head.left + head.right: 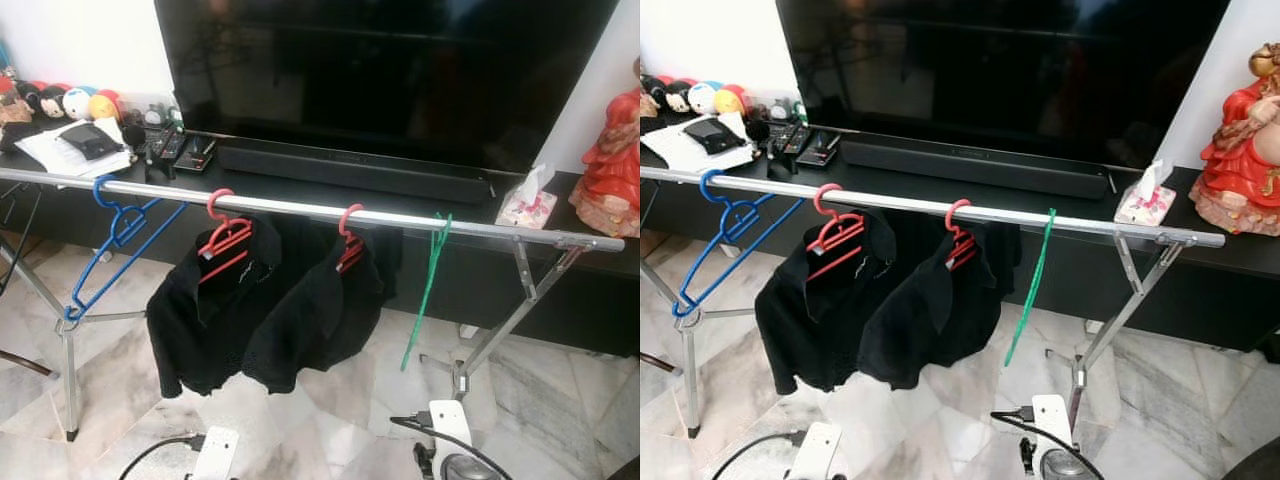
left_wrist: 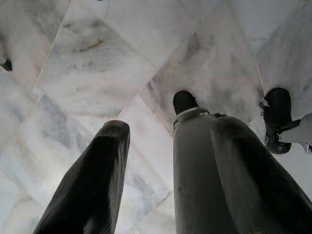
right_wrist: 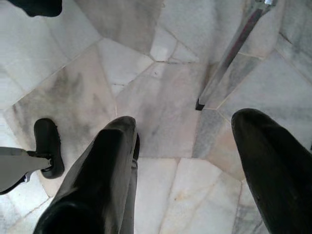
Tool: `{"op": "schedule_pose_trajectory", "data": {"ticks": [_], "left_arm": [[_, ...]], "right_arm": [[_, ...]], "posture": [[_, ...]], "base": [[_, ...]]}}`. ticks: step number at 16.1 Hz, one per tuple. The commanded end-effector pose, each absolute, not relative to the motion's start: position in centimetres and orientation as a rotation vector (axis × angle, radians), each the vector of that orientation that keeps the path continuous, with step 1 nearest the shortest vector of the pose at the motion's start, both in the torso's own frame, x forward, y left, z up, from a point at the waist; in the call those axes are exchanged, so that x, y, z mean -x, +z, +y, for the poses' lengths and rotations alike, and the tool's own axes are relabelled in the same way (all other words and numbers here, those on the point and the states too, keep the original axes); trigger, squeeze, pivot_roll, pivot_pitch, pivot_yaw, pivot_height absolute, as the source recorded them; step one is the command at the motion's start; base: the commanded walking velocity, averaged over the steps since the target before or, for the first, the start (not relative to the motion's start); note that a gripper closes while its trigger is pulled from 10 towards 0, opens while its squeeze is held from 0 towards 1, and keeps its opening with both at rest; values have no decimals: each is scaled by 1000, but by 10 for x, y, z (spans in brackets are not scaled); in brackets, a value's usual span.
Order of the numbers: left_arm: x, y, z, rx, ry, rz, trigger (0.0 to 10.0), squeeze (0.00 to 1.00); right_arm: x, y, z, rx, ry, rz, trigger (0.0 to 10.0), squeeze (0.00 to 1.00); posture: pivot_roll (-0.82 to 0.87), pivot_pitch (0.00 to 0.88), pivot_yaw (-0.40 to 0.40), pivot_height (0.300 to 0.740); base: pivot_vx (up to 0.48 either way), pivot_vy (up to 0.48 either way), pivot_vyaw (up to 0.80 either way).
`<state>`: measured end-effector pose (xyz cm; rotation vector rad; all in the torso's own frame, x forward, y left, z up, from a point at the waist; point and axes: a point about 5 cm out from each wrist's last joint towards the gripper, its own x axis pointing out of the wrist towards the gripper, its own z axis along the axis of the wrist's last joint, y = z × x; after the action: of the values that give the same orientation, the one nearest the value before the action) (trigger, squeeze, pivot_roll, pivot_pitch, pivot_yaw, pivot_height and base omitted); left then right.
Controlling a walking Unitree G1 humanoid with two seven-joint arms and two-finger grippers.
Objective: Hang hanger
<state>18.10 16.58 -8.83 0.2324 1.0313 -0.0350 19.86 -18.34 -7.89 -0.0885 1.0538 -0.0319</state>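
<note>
1. Currently the silver rail (image 1: pixel 300 208) carries four hangers: blue hanger (image 1: pixel 112 245) nearest its left end, two red hangers (image 1: pixel 225 238) with black garments (image 1: pixel 262 305) at its middle, green hanger (image 1: pixel 428 285) toward its right end, hooked on and dangling edge-on.
2. Left gripper (image 2: pixel 163 161): fingers spread, empty, pointing at the marble floor (image 2: pixel 97 73) below the rail.
3. Right gripper (image 3: pixel 187 156): fingers apart, empty, near the rail's leg (image 3: pixel 229 53).

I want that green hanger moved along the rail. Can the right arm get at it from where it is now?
Probably yes. The green hanger hangs bare near the rail's right end, apart from the black garments. The right claw, open and empty, points at the floor and must rise first.
</note>
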Motion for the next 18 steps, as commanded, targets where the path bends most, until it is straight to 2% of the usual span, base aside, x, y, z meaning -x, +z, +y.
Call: {"op": "schedule_pose_trajectory", "data": {"ticks": [1,6,9,18], "left_arm": [[-177,-90,166,-227,-19,1047,10000,0],[-181,-88,168,-202,14,1042,10000,0],[-183,-88,169,-162,19,1057,10000,0],[-186,-86,169,-169,1,1052,10000,0]], "right_arm": [[-197,-80,-185,88,-27,1052,10000,0],[-202,-77,-182,86,-8,1055,10000,0],[-205,-76,-181,64,-38,1053,10000,0],[-208,-74,-181,71,-19,1050,10000,0]], "posture": [[-62,0,-46,740],[-28,0,-58,740],[-58,0,-33,740],[-40,0,-47,740]], "base": [[0,0,0],[0,0,0],[0,0,0],[0,0,0]]}}
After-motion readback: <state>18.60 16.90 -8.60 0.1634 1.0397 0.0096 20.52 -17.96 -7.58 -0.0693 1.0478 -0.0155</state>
